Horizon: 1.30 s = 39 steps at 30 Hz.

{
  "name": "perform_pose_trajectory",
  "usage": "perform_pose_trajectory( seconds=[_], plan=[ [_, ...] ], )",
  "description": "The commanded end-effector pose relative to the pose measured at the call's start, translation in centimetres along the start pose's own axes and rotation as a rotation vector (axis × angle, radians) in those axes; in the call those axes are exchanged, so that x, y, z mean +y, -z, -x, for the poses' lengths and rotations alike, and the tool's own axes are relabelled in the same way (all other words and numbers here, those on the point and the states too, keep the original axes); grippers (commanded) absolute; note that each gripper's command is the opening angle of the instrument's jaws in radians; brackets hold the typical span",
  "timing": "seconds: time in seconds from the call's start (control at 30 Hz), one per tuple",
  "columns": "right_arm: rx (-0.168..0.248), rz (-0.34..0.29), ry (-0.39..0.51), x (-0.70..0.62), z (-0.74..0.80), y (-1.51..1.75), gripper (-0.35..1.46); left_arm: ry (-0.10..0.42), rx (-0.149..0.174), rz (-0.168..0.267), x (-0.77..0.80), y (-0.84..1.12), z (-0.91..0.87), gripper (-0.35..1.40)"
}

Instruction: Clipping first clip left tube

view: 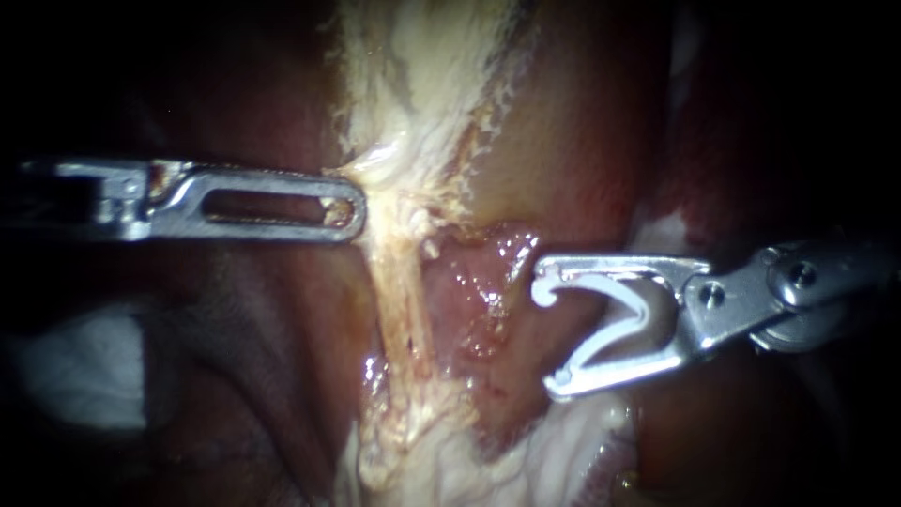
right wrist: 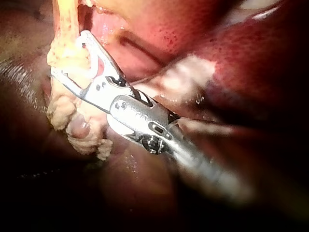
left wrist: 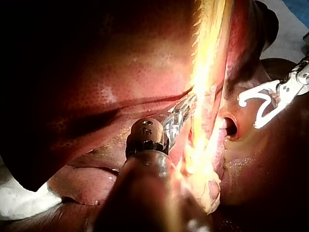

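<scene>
Lining up the clip [view: 601,281] beside the tube [view: 402,300] — approach step, nothing clipped yet
Left instrument [view: 349,205]: jaws closed on the pale tissue band [view: 413,113] where it narrows into the tube, seemingly tensioning it. Right instrument [view: 549,329]: jaws wide, carrying the open white clip between them, near the tube but apart. The next move calls for passing the clip's mouth fully around the tube — then squeezing

Surgical practice bench, liver [left wrist: 120,72] lying on white cloth [left wrist: 17,205], blue drape [left wrist: 301,7] behind, tissue lit at close range
</scene>
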Motion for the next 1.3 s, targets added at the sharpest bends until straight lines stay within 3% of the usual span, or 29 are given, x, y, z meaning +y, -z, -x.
perform_pose_trajectory(
  seconds=[0.03, 0.3, 0.63, 0.97, 1.3],
  plan=[
    [-0.006, -0.006, -0.008, -0.01, 0.0, -0.04, 0.58, 0.0, 0.0, 0.0, 0.0, 0.02, 0.0, -0.35],
    [-0.01, -0.028, -0.046, -0.09, -0.04, -0.37, 0.58, 0.0, -0.002, 0.003, 0.0, 0.13, -0.02, -0.35],
    [-0.012, -0.034, -0.069, -0.02, 0.0, -0.81, 0.58, 0.001, -0.002, 0.004, -0.04, 0.19, -0.03, -0.35],
    [-0.044, -0.034, -0.101, 0.1, 0.26, -1.19, 0.58, 0.002, -0.002, 0.005, -0.05, 0.22, -0.05, -0.35],
    [-0.058, -0.038, -0.107, 0.19, 0.47, -1.31, 0.58, 0.002, -0.002, 0.005, -0.06, 0.25, -0.06, -0.35]
  ],
)
